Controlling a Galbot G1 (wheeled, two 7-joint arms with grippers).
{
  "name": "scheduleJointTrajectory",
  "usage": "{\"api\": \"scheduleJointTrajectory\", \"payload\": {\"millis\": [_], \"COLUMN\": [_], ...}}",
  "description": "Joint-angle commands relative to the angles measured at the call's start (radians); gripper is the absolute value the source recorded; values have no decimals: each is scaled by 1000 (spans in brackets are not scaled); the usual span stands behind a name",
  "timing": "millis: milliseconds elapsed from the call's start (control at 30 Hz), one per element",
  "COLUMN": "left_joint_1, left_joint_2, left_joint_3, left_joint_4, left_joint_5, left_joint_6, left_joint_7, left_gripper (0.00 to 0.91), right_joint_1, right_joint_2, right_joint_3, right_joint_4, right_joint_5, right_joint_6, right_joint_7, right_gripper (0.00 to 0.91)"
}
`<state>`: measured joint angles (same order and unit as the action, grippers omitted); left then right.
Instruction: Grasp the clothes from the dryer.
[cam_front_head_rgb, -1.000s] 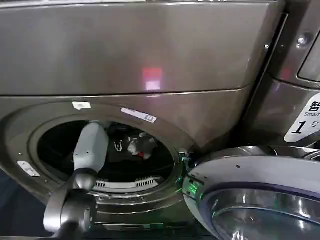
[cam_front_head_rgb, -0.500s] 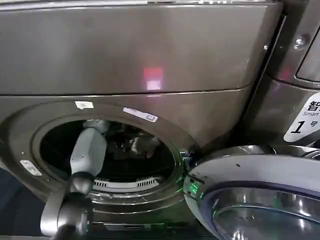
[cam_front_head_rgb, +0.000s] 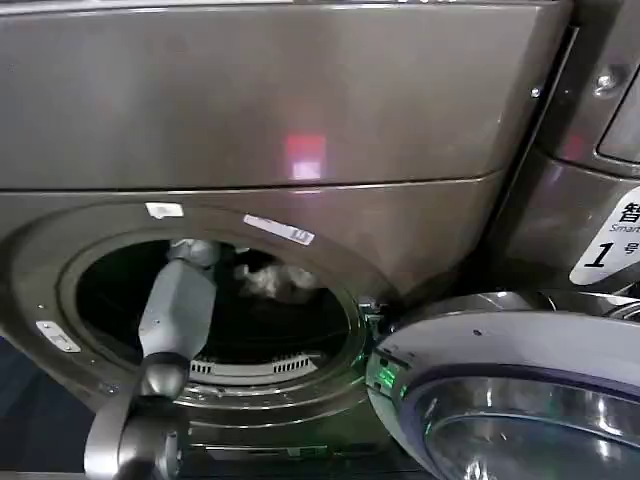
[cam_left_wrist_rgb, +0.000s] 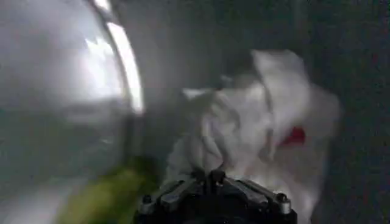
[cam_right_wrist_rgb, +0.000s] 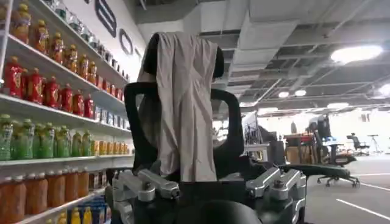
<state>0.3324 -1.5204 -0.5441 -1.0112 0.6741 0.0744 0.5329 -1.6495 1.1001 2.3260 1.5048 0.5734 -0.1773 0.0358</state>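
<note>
The dryer (cam_front_head_rgb: 300, 110) stands with its round port ring (cam_front_head_rgb: 40, 285) open. My left arm reaches through the port into the dark drum. My left gripper (cam_left_wrist_rgb: 210, 176) is shut on the clothes: its fingertips pinch a fold of a white garment (cam_left_wrist_rgb: 256, 122) with a red mark. That garment hangs off the drum floor and shows pale inside the port (cam_front_head_rgb: 275, 280). A yellow-green garment (cam_left_wrist_rgb: 106, 195) lies lower in the drum, beside the gripper and apart from it. My right gripper (cam_right_wrist_rgb: 210, 182) is parked away from the machine, open and holding nothing.
The dryer's door (cam_front_head_rgb: 520, 380) is swung open at the lower right, close to the port. A similar grey machine with a white label (cam_front_head_rgb: 605, 240) stands to the right. The shiny drum wall (cam_left_wrist_rgb: 55, 79) curves close beside my left gripper. The right wrist view faces bottle shelves (cam_right_wrist_rgb: 55, 91) and an office chair (cam_right_wrist_rgb: 183, 103).
The white garment has risen and shifted left inside the port with my left gripper shut on it. My left forearm has shifted slightly.
</note>
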Motion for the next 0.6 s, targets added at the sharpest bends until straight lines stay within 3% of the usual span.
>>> {"api": "scheduleJointTrajectory", "payload": {"millis": [33, 267, 600], "left_joint_1": [247, 332, 339], "left_joint_2": [-38, -49, -46], "left_joint_3": [13, 21, 19], "left_joint_4": [-343, -442, -438], "left_joint_5": [-394, -475, -524], "left_joint_6": [221, 227, 235], "left_joint_7": [-524, -573, -587], "left_gripper": [0, 0, 0], "right_joint_1": [4, 0, 1], "right_joint_2": [-9, -7, -5], "right_joint_3": [-4, 1, -5], "right_joint_4": [-1, -5, -4], "right_joint_5": [-5, -5, -4], "right_joint_6": [20, 32, 36], "right_joint_7": [46, 39, 35], "right_gripper": [907, 907, 907]}}
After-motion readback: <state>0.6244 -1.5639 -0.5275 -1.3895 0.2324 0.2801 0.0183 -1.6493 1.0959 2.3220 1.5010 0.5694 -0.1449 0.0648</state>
